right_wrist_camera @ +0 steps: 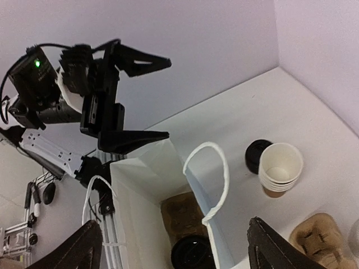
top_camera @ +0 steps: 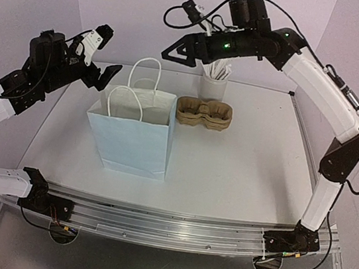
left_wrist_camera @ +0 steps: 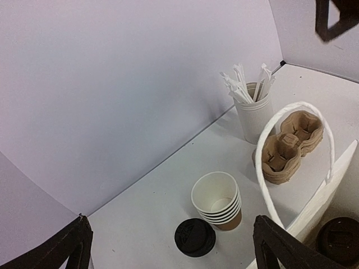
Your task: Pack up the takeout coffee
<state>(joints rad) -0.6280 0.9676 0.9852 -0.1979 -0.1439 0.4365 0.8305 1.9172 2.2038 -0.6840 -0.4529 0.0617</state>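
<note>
The takeout coffee (right_wrist_camera: 193,253) stands inside the white paper bag (top_camera: 129,134). Only its black lid shows, seated in a brown carrier (right_wrist_camera: 180,213) on the bag's floor. The same lid (left_wrist_camera: 338,240) peeks over the bag's edge in the left wrist view; in the top view the bag walls hide it. My right gripper (top_camera: 165,51) hangs high above the bag's mouth, open and holding nothing, with the bag opening between its fingers (right_wrist_camera: 174,223). My left gripper (top_camera: 108,53) hovers open just left of the bag's top edge (left_wrist_camera: 171,221).
Behind the bag stand a nested stack of paper cups (left_wrist_camera: 217,200) and a pile of black lids (left_wrist_camera: 194,237). Brown pulp carriers (top_camera: 204,113) sit right of the bag, and a white cup of wrapped straws (top_camera: 213,82) stands behind them. Purple walls close the back and sides.
</note>
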